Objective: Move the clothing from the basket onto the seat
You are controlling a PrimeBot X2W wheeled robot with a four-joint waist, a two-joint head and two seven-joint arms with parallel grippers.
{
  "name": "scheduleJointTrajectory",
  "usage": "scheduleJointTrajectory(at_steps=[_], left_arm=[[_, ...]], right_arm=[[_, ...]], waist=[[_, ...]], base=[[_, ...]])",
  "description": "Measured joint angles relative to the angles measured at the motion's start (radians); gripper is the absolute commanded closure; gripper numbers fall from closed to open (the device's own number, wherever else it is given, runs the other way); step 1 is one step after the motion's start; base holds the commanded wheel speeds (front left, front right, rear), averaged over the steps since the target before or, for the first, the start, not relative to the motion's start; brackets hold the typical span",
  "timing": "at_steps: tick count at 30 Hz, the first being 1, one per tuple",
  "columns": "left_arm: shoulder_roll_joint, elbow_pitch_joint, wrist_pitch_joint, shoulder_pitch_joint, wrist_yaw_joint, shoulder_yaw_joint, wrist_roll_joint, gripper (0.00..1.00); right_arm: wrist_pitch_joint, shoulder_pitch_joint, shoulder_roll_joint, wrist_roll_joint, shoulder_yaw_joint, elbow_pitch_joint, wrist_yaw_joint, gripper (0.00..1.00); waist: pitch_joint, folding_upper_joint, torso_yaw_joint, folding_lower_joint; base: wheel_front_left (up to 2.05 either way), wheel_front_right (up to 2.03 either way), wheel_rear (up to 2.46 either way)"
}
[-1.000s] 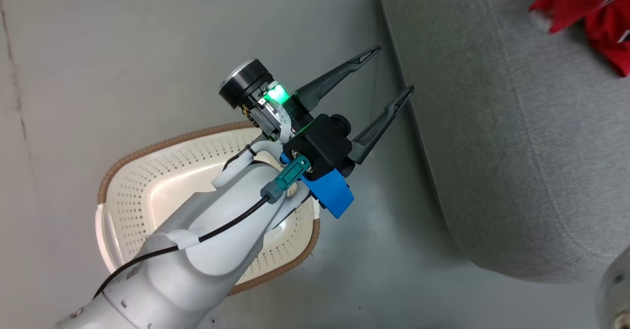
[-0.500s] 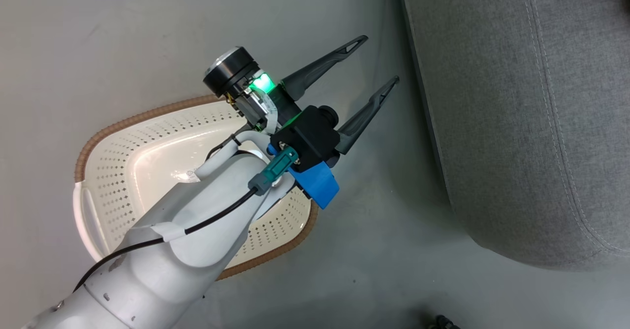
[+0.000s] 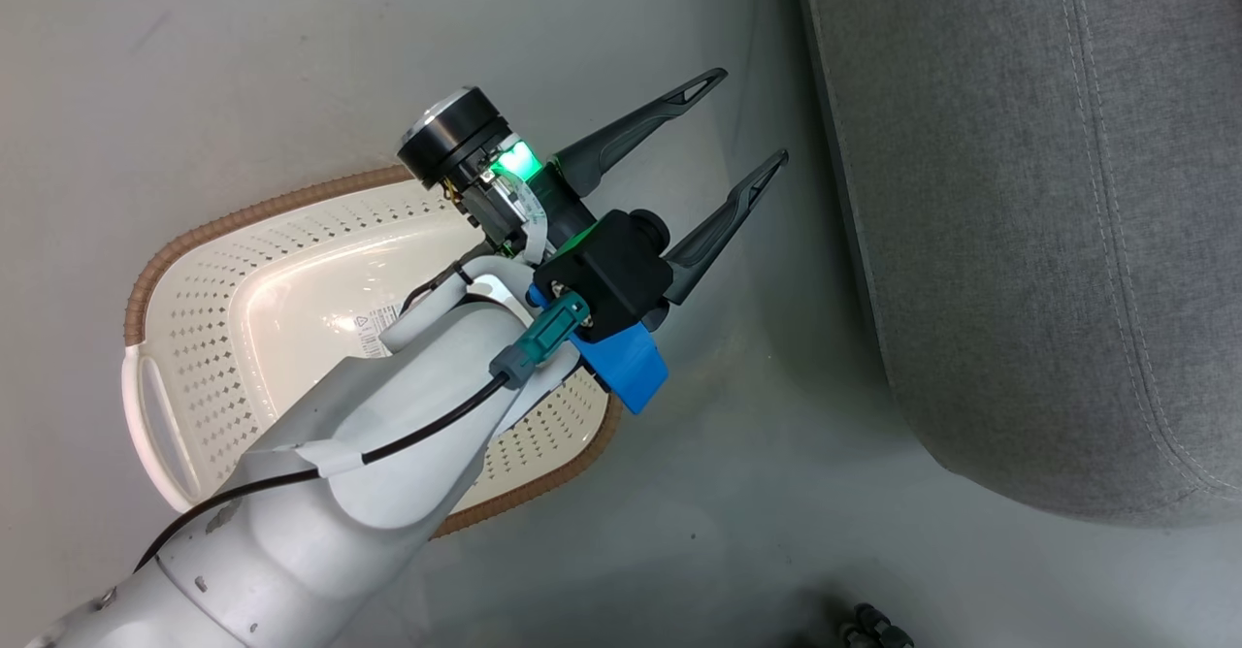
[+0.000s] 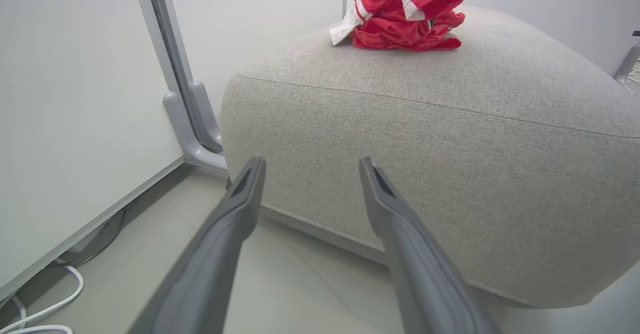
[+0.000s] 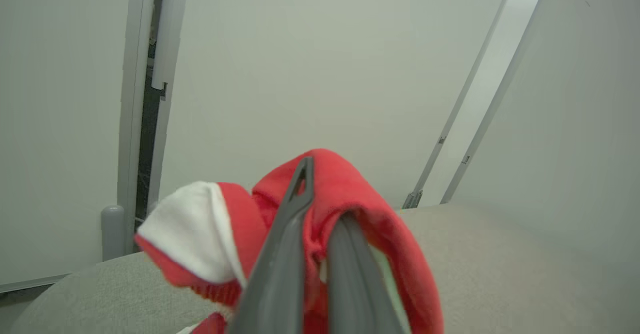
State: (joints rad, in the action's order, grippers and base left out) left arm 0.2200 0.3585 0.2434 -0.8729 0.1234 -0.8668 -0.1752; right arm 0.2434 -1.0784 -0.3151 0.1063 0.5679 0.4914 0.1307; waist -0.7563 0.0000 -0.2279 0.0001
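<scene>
One red garment (image 5: pixel 361 190) betw. R jaws

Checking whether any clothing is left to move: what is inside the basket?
The basket's visible floor and walls are bare cream plastic, apart from a small label. The left arm lies across part of it, so anything beneath cannot be seen.
</scene>
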Motion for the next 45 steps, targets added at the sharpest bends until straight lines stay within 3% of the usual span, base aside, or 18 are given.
scheduleJointTrajectory(at_steps=[14,15,16,25,33,45], left_arm=[[-0.001,-0.002,-0.001,-0.027,-0.004,-0.008,-0.010,0.00],[0.000,0.000,-0.001,-0.027,-0.005,-0.009,-0.010,0.00],[0.001,0.001,0.000,-0.027,-0.005,-0.009,-0.010,0.00],[-0.005,0.025,0.013,-0.002,-0.023,-0.009,-0.037,0.00],[-0.021,0.038,0.017,0.057,-0.045,0.013,-0.063,0.00],[-0.021,-0.006,0.018,0.181,-0.083,0.116,-0.089,0.00]], right_arm=[[0.019,0.100,0.016,-0.041,0.030,0.144,0.000,1.00],[0.019,0.100,0.016,-0.045,0.026,0.145,0.000,0.61],[0.019,0.100,0.016,-0.053,0.022,0.144,0.000,0.00],[0.019,0.193,0.057,-0.104,-0.003,0.088,0.000,0.00],[0.019,0.371,0.092,-0.130,-0.035,0.030,0.000,0.00],[0.019,0.552,0.122,-0.162,-0.137,-0.124,0.000,0.00]], waist=[[0.002,0.0000,0.006,0.0000],[0.004,0.0000,0.006,-0.0001],[0.007,0.0000,0.005,0.0000],[0.088,0.0000,-0.005,-0.0001],[0.194,0.0000,-0.008,-0.0001],[0.342,0.0000,0.025,-0.0002]], base=[[0.00,0.00,0.00],[0.00,0.00,0.00],[0.00,0.00,0.00],[0.00,0.00,0.00],[0.00,0.00,0.00],[0.00,0.00,0.00]])
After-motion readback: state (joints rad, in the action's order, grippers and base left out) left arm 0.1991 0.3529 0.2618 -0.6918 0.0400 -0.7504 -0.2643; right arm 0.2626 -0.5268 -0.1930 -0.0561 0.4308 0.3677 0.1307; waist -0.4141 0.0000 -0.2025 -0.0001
